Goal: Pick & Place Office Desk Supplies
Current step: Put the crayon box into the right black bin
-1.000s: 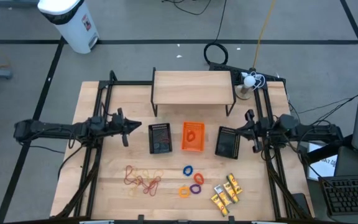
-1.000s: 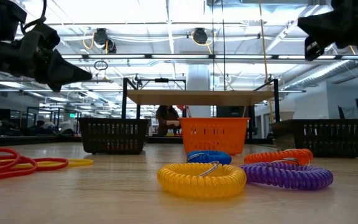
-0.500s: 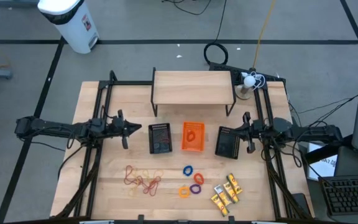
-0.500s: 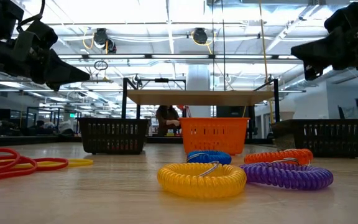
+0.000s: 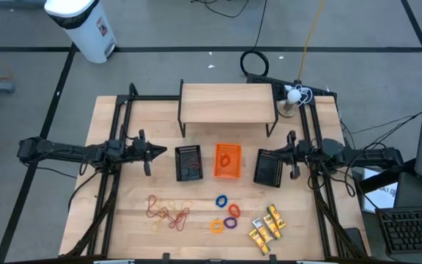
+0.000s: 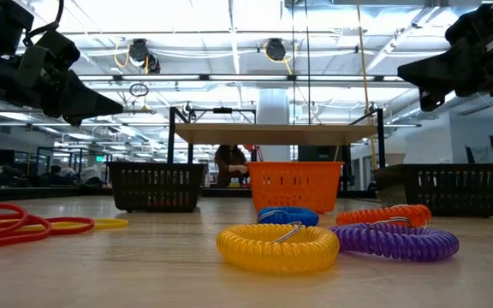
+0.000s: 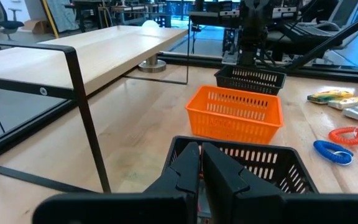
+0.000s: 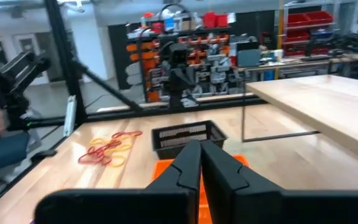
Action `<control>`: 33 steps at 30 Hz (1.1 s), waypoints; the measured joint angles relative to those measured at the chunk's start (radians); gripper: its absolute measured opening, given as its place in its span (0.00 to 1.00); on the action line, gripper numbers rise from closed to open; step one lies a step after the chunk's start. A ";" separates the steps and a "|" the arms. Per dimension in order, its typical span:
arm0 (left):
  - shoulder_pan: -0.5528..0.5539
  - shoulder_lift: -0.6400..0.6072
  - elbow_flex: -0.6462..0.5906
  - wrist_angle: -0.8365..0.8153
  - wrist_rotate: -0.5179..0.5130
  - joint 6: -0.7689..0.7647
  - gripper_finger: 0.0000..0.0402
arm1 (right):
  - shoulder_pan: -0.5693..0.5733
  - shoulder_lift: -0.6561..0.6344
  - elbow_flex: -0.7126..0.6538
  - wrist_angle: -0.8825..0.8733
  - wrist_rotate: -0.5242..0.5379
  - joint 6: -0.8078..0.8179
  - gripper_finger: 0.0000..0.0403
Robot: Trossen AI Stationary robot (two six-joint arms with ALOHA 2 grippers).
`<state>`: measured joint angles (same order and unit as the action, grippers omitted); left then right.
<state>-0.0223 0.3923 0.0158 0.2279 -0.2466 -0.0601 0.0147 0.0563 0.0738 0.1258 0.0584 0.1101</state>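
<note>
Both arms hang above the pale wooden tabletop with nothing in their grasp. The left pincer is closed tight and empty, poised just beside the left black mesh tray, on the side toward the tabletop's left edge. The right pincer is likewise closed and empty, above the outer rim of the right black mesh tray. Between the two black trays sits the orange plastic mesh tray, with something small and orange lying inside it.

The loose supplies all lie along the front edge. Toward the front left is a tangle of thin red, orange and tan rubber bands. Near the middle of the front edge are the small coiled rings: a blue one, a red-orange one, a purple one and a yellow-orange one. Toward the front right corner lie the small yellow oblong pieces, clustered together.

A low wooden shelf on black legs stands at the back edge.
</note>
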 joint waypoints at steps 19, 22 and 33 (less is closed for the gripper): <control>0.000 0.000 0.000 0.000 0.000 0.005 0.05 | 0.021 0.148 0.084 0.105 -0.138 0.087 0.19; 0.000 0.000 0.000 -0.001 0.000 0.002 0.05 | 0.072 0.261 0.199 0.066 -0.139 0.088 0.19; 0.000 0.000 0.000 -0.042 0.001 -0.008 0.05 | 0.423 0.790 0.740 -0.569 0.287 0.298 0.19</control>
<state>-0.0223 0.3923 0.0162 0.1857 -0.2459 -0.0682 0.4380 0.8463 0.8138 -0.4431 0.3457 0.4077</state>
